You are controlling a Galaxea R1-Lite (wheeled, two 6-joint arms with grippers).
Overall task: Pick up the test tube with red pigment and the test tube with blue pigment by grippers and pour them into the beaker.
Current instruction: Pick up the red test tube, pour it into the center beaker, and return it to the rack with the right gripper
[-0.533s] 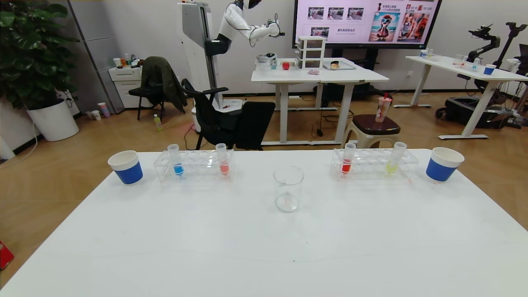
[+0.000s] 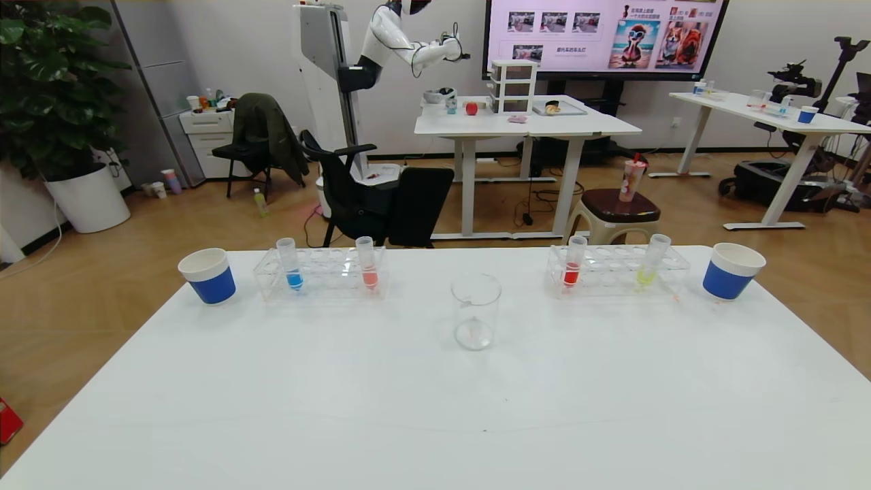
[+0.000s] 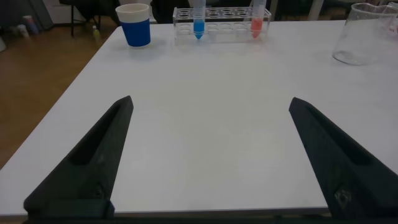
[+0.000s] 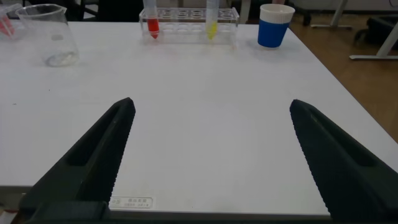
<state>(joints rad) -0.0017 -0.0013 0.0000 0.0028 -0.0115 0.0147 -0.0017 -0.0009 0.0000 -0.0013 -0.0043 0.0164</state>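
Note:
The clear beaker [image 2: 475,311] stands mid-table. Upright in the left clear rack [image 2: 320,272] is the test tube with blue pigment [image 2: 291,265], with a salmon-pink tube [image 2: 367,263] beside it. The right rack [image 2: 616,269] holds the test tube with red pigment [image 2: 573,262] and a yellow-green tube [image 2: 651,261]. Neither arm shows in the head view. My left gripper [image 3: 211,106] hangs open low over the table's near edge, far from the blue tube [image 3: 198,17] and the beaker [image 3: 365,34]. Likewise my right gripper [image 4: 211,106] is open and empty, with the red tube [image 4: 152,18] and beaker [image 4: 50,34] far ahead.
A blue-banded paper cup [image 2: 208,275] stands left of the left rack and another [image 2: 729,271] right of the right rack. The white table [image 2: 435,408] has a small label [image 4: 130,201] at its near edge. Behind the table are a chair, a stool and desks.

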